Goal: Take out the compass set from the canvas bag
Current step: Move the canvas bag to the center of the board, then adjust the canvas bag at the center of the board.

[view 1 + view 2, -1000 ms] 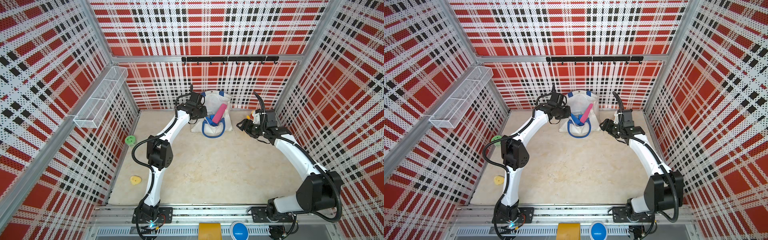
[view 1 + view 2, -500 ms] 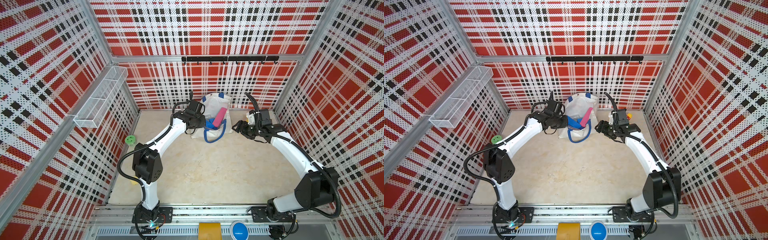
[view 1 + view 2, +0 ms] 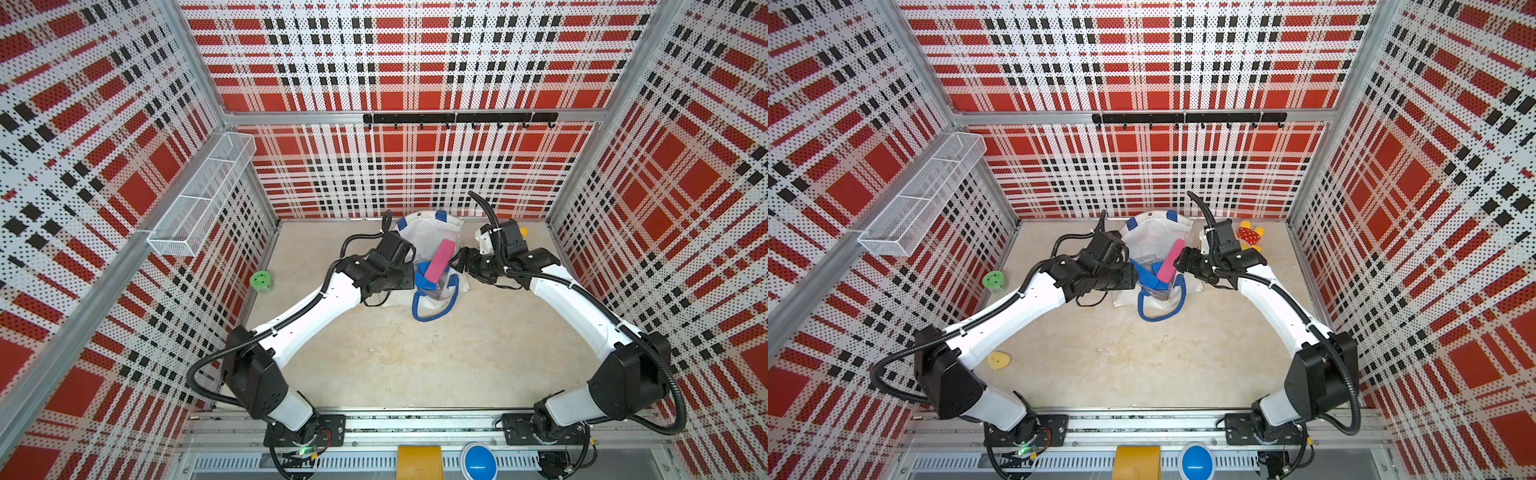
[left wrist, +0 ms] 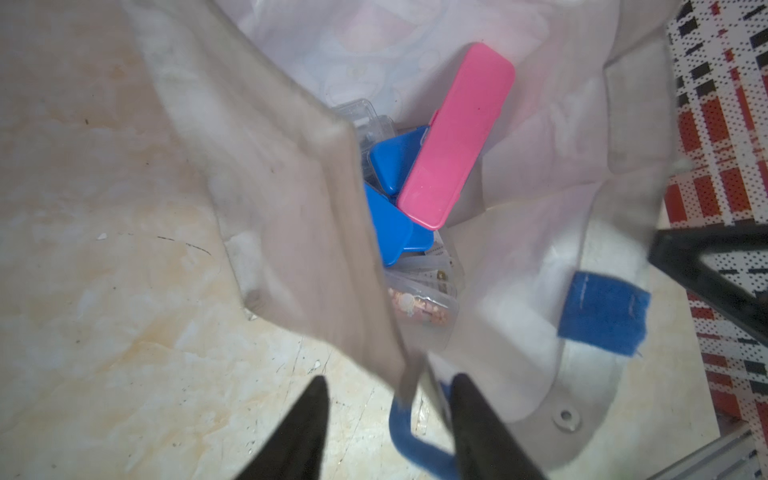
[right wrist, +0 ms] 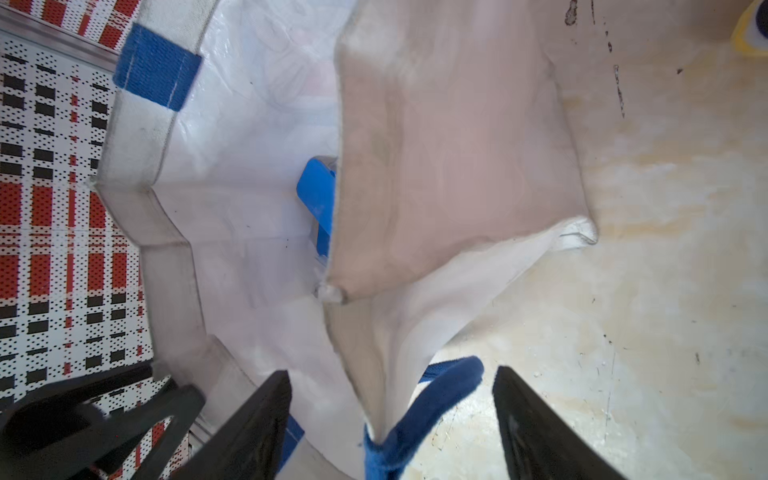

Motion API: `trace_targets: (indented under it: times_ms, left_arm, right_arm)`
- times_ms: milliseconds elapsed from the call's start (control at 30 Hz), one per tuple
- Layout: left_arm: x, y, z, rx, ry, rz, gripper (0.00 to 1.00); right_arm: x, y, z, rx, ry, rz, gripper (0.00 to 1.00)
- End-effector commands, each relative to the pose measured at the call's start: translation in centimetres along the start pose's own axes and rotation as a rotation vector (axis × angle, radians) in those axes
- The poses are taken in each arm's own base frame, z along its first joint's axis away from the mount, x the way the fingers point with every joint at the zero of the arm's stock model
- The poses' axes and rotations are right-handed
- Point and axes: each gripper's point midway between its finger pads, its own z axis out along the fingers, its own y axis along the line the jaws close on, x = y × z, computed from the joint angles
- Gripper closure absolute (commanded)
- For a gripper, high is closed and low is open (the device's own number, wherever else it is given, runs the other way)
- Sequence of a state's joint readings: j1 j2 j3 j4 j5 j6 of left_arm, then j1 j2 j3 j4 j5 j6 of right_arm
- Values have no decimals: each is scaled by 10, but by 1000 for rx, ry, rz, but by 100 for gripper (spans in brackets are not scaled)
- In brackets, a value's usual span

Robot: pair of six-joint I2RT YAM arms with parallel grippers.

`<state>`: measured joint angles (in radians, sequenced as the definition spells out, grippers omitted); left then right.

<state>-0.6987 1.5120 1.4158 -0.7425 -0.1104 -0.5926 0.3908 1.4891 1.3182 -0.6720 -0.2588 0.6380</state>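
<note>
The off-white canvas bag (image 3: 428,232) (image 3: 1154,232) sits on the floor by the back wall, its mouth held apart between my two arms. A pink case (image 4: 457,133), blue cases (image 4: 395,224) and a clear case (image 4: 419,299) lie inside it. I cannot tell which of them is the compass set. My left gripper (image 4: 390,386) (image 3: 410,272) is open, with the bag's rim and blue handle (image 4: 415,440) loose between its fingers. At the opposite rim my right gripper (image 5: 390,376) (image 3: 459,259) stands wide open around the bag's edge and handle (image 5: 436,403).
A green round tub (image 3: 261,281) lies by the left wall and a yellow piece (image 3: 998,359) further forward. A red and yellow toy (image 3: 1250,235) sits behind the right arm. A wire basket (image 3: 203,199) hangs on the left wall and a hook rail (image 3: 457,118) on the back wall.
The bag has been pulled forward from the back wall. The left gripper, shut on the bag's rim before, has opened off it. The right gripper's jaws have widened.
</note>
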Motion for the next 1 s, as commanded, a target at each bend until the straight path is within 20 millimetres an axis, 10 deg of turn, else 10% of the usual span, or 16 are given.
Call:
trace_targets:
  times_ms: [0,333,700,967]
  left_arm:
    - [-19,18,-32,-44,-104,-9,41]
    - [-88,75,-53,-46,-175,2,25]
    - [-156,27,23,136,-94,221,19]
    - [-152,9,85,183,14,289,21]
  right_arm:
    - [11,2,-5,22,-6,21,21]
    - [29,2,12,69,33,43,26]
    - [34,0,15,90,76,38,28]
    - [38,-1,22,101,115,42,25]
